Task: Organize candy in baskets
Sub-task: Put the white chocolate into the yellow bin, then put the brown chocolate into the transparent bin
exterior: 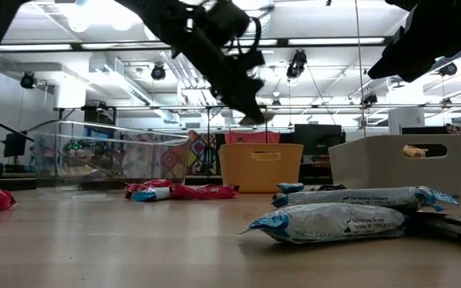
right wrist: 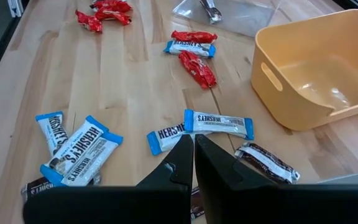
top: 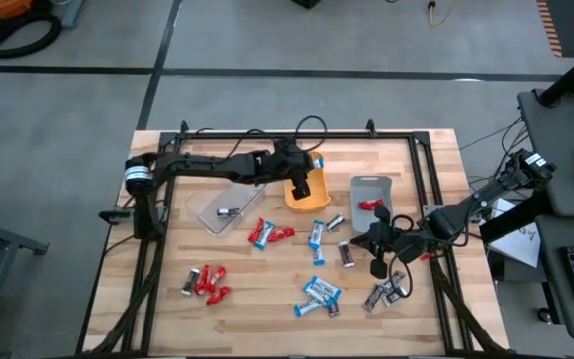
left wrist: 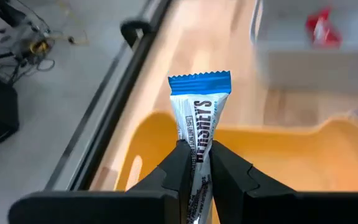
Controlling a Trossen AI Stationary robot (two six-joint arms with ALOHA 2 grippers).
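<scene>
My left gripper (top: 302,184) hangs over the orange basket (top: 312,196) and is shut on a blue-and-white candy bar (left wrist: 199,106). In the low view it (exterior: 246,112) is above that basket (exterior: 260,166). My right gripper (right wrist: 193,146) is shut on nothing, above the table near the grey basket (top: 370,184), which holds a red candy (top: 370,206). The clear basket (top: 222,209) holds a dark candy (top: 229,211). Several red, blue-and-white and dark candies (top: 317,294) lie flat and loose on the table. My left gripper pinches the blue-and-white candy bar between its two fingers (left wrist: 179,168), around its middle (left wrist: 197,146). The fingers lie along the bar, and its blue crimped end (left wrist: 199,83) sticks out past the fingertips. It is lifted clear, above the orange basket's hollow (left wrist: 278,162).
Red candies lie at the near left (top: 207,282) and in the middle (top: 277,234). Blue-and-white ones lie in front of my right gripper (right wrist: 216,124) and to the near side (right wrist: 73,149). A black frame (top: 267,133) runs along the table's edges.
</scene>
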